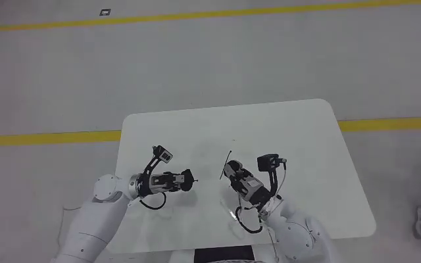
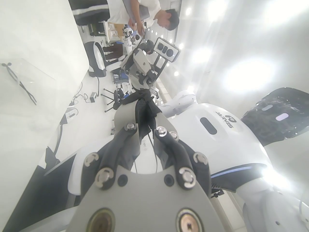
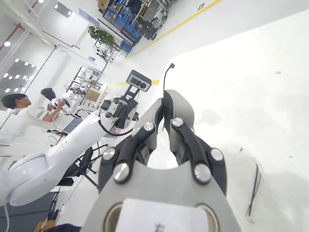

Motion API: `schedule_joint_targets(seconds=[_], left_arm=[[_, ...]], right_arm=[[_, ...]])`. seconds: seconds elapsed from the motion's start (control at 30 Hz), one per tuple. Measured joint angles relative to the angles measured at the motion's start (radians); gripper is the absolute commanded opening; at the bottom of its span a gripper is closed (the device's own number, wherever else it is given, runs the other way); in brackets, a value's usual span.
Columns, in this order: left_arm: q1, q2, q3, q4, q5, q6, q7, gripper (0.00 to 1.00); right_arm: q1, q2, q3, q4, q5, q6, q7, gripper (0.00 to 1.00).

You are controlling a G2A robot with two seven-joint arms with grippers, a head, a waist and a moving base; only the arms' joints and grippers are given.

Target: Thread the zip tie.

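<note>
I am looking over a white table (image 1: 316,131) on grey floor (image 1: 197,66); yellow lines (image 1: 197,14) are crossing it, ceiling lights (image 2: 248,73) are glaring, a potted plant (image 3: 103,37) standing beyond.

On the floor beyond the far edge of the table (image 1: 316,131), just beside the yellow line (image 1: 230,13), lies a small dark square sign (image 1: 105,12) with a pale frame; its content is too small to tell. Over the table's front part, a tiny mark of letters (image 2: 144,143) shows on a pale surface within my left gripper (image 2: 144,107). At the base of my right gripper (image 3: 164,107) sits a white label (image 3: 159,214) with one dark character, cut off.
</note>
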Motion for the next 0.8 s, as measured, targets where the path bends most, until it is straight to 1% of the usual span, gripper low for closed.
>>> schedule_joint_targets(seconds=[0.13, 0.23, 0.33, 0.47, 0.6, 0.8], left_arm=[[0.000, 0.000, 0.000, 0.000, 0.000, 0.000, 0.000, 0.00], [0.000, 0.000, 0.000, 0.000, 0.000, 0.000, 0.000, 0.00], [0.000, 0.000, 0.000, 0.000, 0.000, 0.000, 0.000, 0.00], [0.000, 0.000, 0.000, 0.000, 0.000, 0.000, 0.000, 0.00], [0.000, 0.000, 0.000, 0.000, 0.000, 0.000, 0.000, 0.00], [0.000, 0.000, 0.000, 0.000, 0.000, 0.000, 0.000, 0.00]], right_arm=[[0.000, 0.000, 0.000, 0.000, 0.000, 0.000, 0.000, 0.00], [-0.002, 0.001, -0.014, -0.008, -0.013, 0.001, -0.032, 0.00], [-0.023, 0.003, -0.047, -0.032, -0.081, 0.011, -0.096, 0.00], [-0.062, 0.004, -0.106, -0.062, -0.176, 0.038, -0.195, 0.00], [-0.091, 0.006, -0.155, -0.066, -0.253, 0.062, -0.268, 0.00], [-0.085, 0.011, -0.171, -0.038, -0.301, 0.067, -0.327, 0.00]])
